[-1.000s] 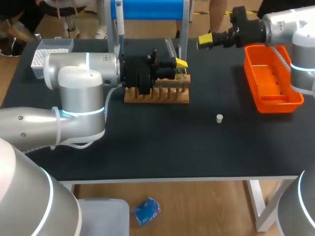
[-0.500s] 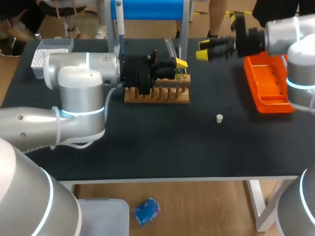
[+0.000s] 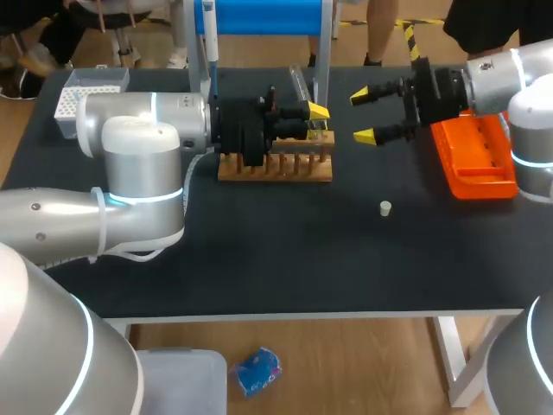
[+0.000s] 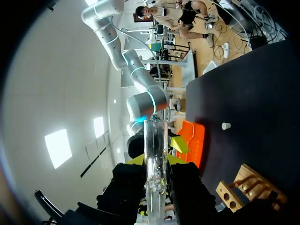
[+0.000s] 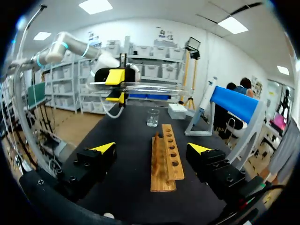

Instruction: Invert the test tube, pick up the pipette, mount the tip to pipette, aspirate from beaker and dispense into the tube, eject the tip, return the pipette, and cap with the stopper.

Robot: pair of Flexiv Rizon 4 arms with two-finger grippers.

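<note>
- Tube (image 4: 155,154): clear glass, clenched from two sides in the left jaws and lying about level above the wooden rack (image 3: 275,169)
- Right jaws: spread wide and holding nothing, they hover over the surface just past the rack's right end, facing the tube broadside, near it but apart
- Stopper (image 3: 385,207): small and white, loose on the surface between the rack and the orange tray (image 3: 471,156)
- Pipette (image 3: 207,39): on its stand behind the rack, with the tip box (image 3: 89,91) at the far left corner and the beaker (image 5: 152,118) past the rack's far end
- Step in hand, as judged: inverting the tube, probably with a hand-over between arms; pipetting and capping are not yet begun
- Risk 1: if the right jaws close off-centre, they would lever the glass against the left grip, and it may crack or twist out
- Risk 2: if the left jaws let go before the right grip is firm, the tube would drop onto the rack
- Risk 3: both sets of yellow tips are aiming at one short tube and could collide
- Risk 4: a low pass by the right arm could knock the stopper and send it rolling off
</note>
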